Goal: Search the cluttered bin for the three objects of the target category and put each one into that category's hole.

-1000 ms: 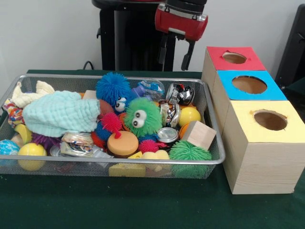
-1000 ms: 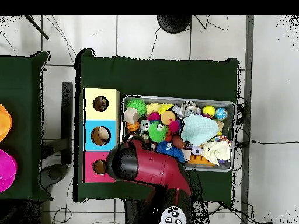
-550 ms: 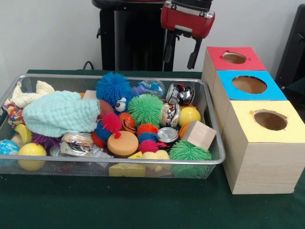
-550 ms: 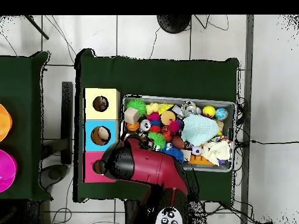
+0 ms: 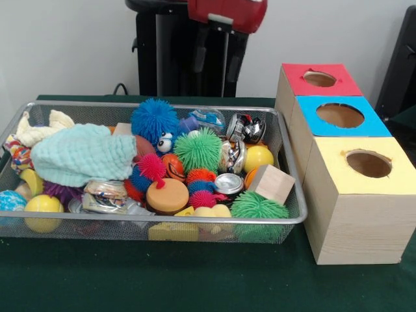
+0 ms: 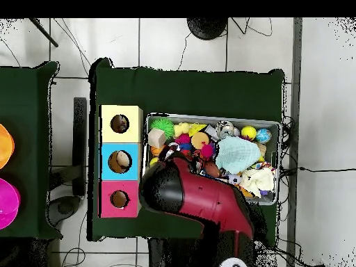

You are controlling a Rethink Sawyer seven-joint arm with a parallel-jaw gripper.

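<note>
Wire-mesh bin (image 5: pixel 286 162): on green-covered bench (image 5: pixel 195 279), packed with toys; sits beside the boxes.
Pincer (image 5: pixel 216 60): two dark fingers hang apart above the bin's far rim, holding nothing.
Green spiky ball (image 5: pixel 198 149): mid-bin, beside blue spiky ball with eyes (image 5: pixel 155 120).
Second green spiky ball (image 5: pixel 259 207): at the near rim, by wooden cube (image 5: pixel 271 183).
Wooden boxes: red-topped box (image 5: pixel 320 79), blue-topped box (image 5: pixel 340 116), yellow-topped box (image 5: pixel 367 164), one hole each.

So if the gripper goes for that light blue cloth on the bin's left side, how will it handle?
The light blue cloth lies crumpled over other toys, so it is probably floppy and will likely drape rather than hold shape. It looks light. Its folds may drag neighbours such as the yellow ball beside it when lifted.
</note>
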